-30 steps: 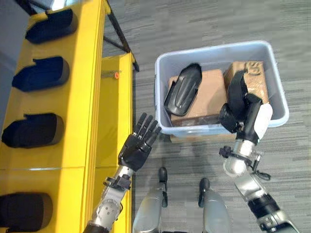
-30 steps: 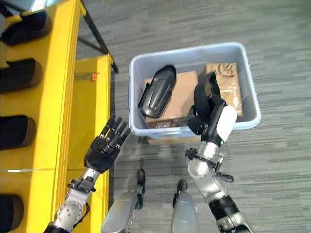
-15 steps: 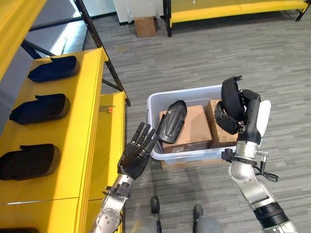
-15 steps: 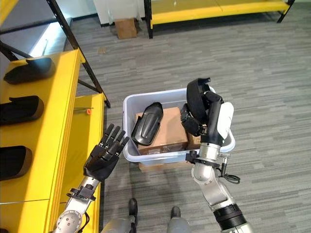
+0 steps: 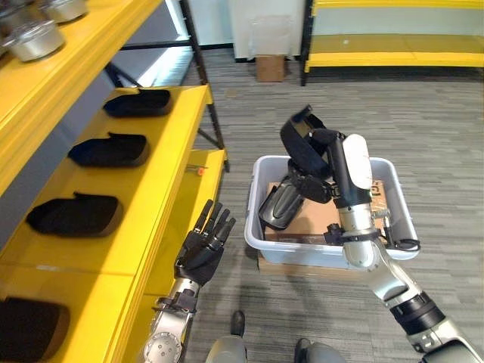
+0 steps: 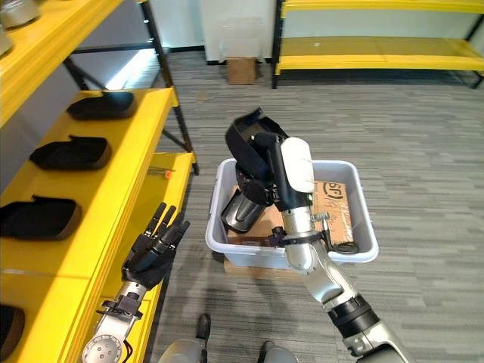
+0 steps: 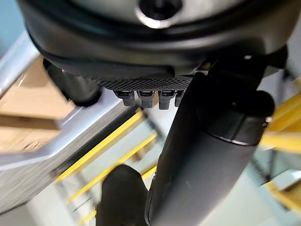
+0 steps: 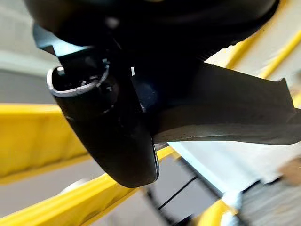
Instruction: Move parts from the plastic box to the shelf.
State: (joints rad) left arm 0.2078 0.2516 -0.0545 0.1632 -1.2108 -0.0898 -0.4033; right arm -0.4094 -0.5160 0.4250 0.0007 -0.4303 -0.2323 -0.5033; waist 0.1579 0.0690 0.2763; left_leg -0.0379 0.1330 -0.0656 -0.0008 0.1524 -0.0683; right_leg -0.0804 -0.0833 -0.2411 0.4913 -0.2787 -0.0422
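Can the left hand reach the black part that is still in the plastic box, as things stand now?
Probably yes. The left hand is open and empty beside the plastic box, and the black part leans at that near side. The right hand, shut on another part, hangs above it.

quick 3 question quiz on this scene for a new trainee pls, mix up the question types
1. True or false: the right hand is shut on a black part above the plastic box.
2. The left hand is: A) open, beside the yellow shelf; B) holding a part; C) inside the box.
3. Fill in: another black part in the box lies on a cardboard ___.

Key: 1 true; 2 A; 3 box.
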